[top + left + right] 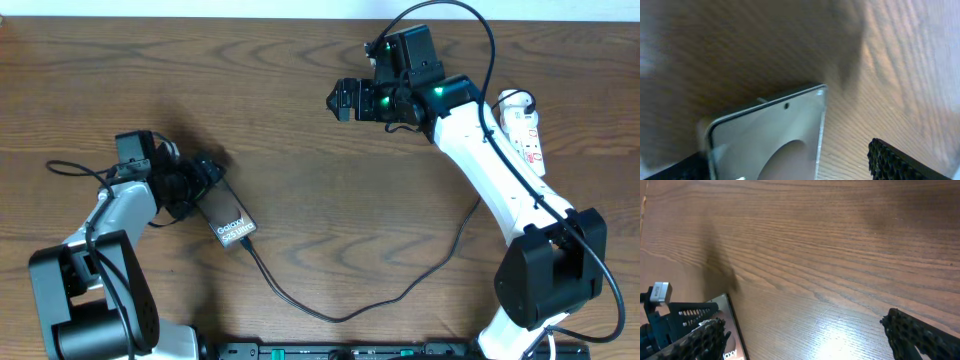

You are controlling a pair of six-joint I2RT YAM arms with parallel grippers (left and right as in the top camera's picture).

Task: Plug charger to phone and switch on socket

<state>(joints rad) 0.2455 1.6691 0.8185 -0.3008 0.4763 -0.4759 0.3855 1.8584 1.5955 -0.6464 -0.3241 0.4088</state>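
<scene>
Phone, one: small flat rectangular slab with a glossy dark brownish face and white "Galaxy" lettering. It lies flat on the brown wooden table, left of centre.

Charger, one: long thin black cable. Its tip meets the lettered end of the phone, and the rest loops across the table toward the right.

Socket, one: narrow white oblong power strip with red marks, at the far right, partly hidden by the right arm.

Grippers, two:
- Left gripper: jaws parted astride the phone's far end, with one finger clear of its edge.
- Right gripper: jaws wide and empty, well apart from the phone.
</scene>
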